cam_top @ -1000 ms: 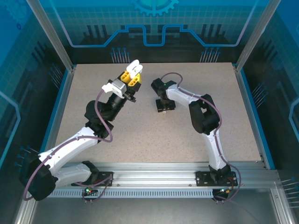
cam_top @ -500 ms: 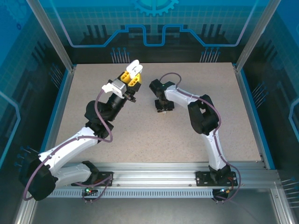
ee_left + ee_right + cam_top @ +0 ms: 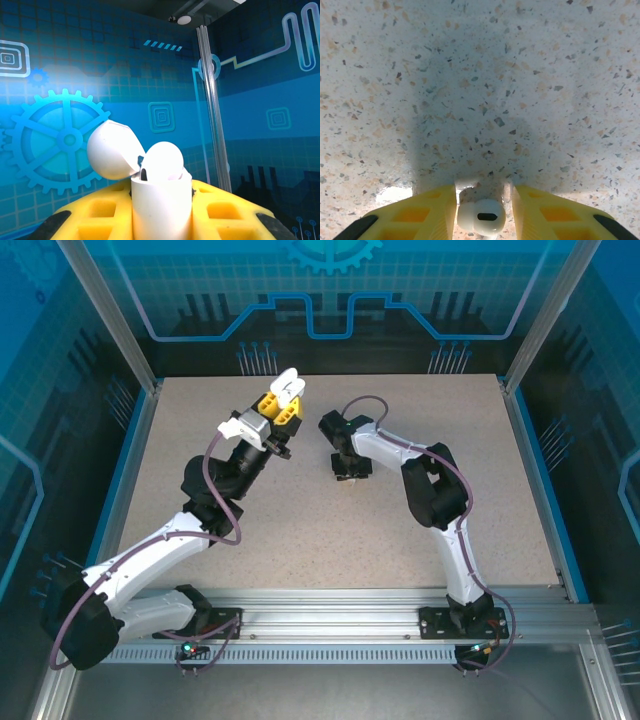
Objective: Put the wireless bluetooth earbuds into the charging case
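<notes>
The step in hand is picking an earbud up off the surface so that it can go into the case.

The right tool (image 3: 484, 193) is down at the speckled surface (image 3: 480, 75) with its yellow fingers (image 3: 432, 212) set either side of a small white earbud (image 3: 481, 216). The jaws stand partly open. The earbud lies between them, nearer one finger, with a sliver of gap on the other side, so it looks framed rather than firmly pinched. Whether it touches the near finger I cannot tell.

The left tool (image 3: 280, 407) is raised above the far middle of the surface and is clamped on the white charging case (image 3: 161, 205). The case stands upright between the fingers with its lid (image 3: 112, 150) swung open to one side. A rounded white shape sits at the mouth of the case, and I cannot tell whether that is an earbud already seated.

The two tools are near each other but apart.

Next, by my reading, the right tool needs to close gently onto the earbud, lift it and carry it across to the open case. The earbud is tiny and glossy, so a squeeze off centre could flick it away. Its stem will also have to line up with the socket before it goes down.
</notes>
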